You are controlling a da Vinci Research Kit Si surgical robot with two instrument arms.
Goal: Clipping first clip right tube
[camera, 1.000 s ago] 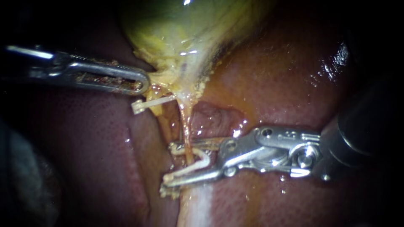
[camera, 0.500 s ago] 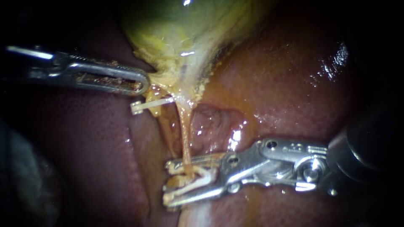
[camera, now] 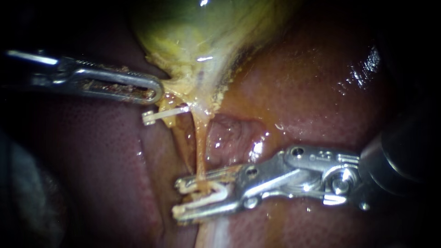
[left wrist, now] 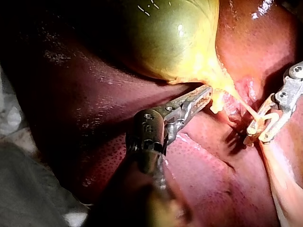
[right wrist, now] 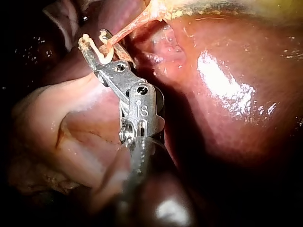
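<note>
A thin yellowish tube (camera: 200, 147), the right one of the two strands, runs down from the neck of the gallbladder (camera: 197, 36). My right instrument (camera: 177, 198) comes in from the right, its jaws partly open, holding a white clip (camera: 213, 190) whose legs straddle this tube low down. The right wrist view shows the same tube (right wrist: 128, 26) entering the clip at my right instrument's tip (right wrist: 92, 40). My left instrument (camera: 156, 89) has its jaws shut on yellow tissue at the gallbladder's neck, and it (left wrist: 206, 92) pulls that tissue sideways.
Another white clip (camera: 161, 114) sits higher up, just under my left instrument's tip, on the strand to the left. Glossy red liver (camera: 312, 92) lies behind the tubes and on both sides of them. Pale tissue (right wrist: 57, 123) lies beside the right shaft.
My right instrument's jaws have narrowed around the tube, pressing the clip's legs closer together. The left instrument and the upper clip have stayed put.
</note>
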